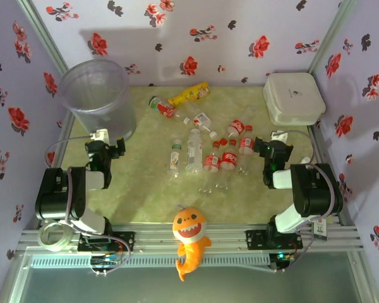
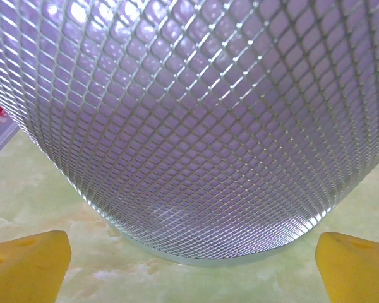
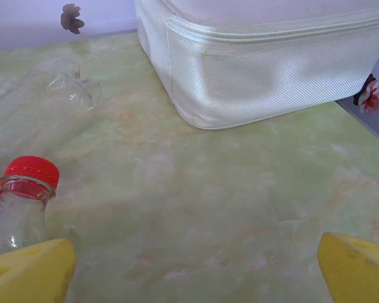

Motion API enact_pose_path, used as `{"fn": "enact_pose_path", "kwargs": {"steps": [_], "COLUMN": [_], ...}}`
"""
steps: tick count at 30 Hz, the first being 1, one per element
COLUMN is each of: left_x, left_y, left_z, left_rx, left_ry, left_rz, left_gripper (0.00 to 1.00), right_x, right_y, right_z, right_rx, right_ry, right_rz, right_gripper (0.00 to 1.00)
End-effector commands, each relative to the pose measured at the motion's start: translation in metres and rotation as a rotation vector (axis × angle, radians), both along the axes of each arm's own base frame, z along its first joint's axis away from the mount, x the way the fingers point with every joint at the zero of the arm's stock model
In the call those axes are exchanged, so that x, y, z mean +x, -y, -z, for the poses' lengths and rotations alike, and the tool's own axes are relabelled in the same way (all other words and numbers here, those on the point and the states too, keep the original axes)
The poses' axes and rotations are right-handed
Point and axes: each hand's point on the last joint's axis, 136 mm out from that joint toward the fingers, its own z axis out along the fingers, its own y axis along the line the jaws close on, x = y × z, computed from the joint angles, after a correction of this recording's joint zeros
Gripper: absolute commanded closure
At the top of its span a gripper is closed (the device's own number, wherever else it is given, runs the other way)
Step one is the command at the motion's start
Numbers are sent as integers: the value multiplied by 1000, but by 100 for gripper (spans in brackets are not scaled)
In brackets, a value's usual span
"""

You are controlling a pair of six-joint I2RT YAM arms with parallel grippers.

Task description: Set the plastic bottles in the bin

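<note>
Flanking the bottles (image 1: 194,151), open table (image 1: 145,189) each side

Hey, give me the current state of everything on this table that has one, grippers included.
bin: upright, open-topped, looks empty.
plastic bottles: scattered on the table, outside the bin.
yellow bottle: lying on its side.
white box: lid shut.
plush fish: lying across the near rail.
left gripper: open, empty, facing the bin.
right gripper: open, empty.
</note>
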Motion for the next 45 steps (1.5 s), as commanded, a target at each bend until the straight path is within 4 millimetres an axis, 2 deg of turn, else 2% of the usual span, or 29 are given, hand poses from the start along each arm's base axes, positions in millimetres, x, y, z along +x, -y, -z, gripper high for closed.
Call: {"fn": "enact_pose_path", "kwargs": {"steps": [1,38,43,45], "left_x": [2,3,1,-4], "left_y": [-1,-1,-2,-3], "left_z": [-6,-7,-37,-56], "left_rx": [10,12,24,37], "left_ry": [28,16,11,34], "left_rz": [7,7,-9,-35], "left_gripper": [0,0,0,0], "right_x": [3,5,11,17], "right_y": [4,4,12,13], "right_z": [-8,-9,-26,-35], "right_rx": [9,27,45,36], "right_ry": [33,33,-51,-91], "right_rz": [19,10,47,51], "right_gripper": [1,1,1,1]}}
